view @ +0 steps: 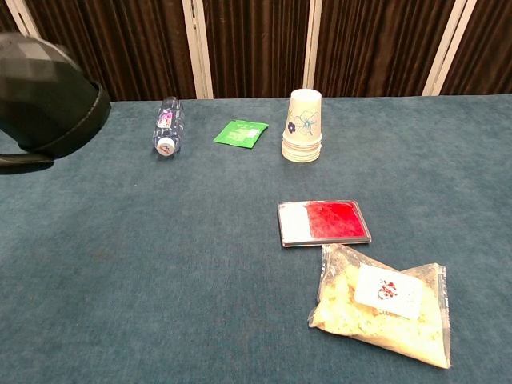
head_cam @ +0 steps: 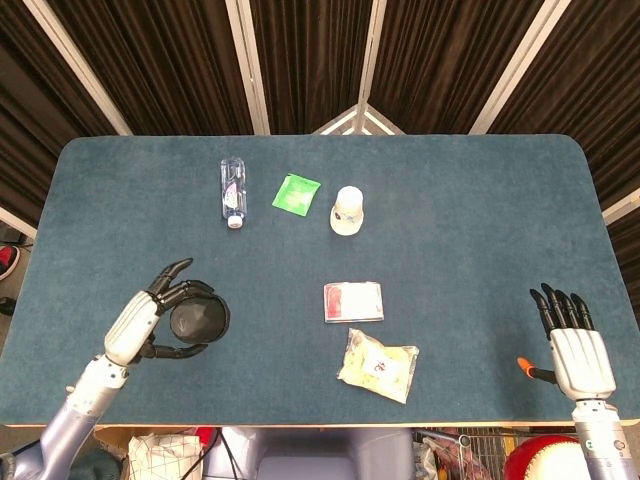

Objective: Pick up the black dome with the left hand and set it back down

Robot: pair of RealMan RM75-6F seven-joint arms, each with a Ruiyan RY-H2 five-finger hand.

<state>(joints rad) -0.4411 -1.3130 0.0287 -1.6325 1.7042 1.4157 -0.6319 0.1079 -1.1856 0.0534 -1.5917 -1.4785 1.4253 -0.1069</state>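
Black dome: lower left of the head view, gripped in my left robot hand, fingers curled around it, above the tabletop. My right robot hand: lower right, fingers spread, holding nothing.

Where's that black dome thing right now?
The black dome is in the left hand, near the table's front-left part in the head view, well left of the red-and-white card. The chest view shows it at the far left edge, tilted.
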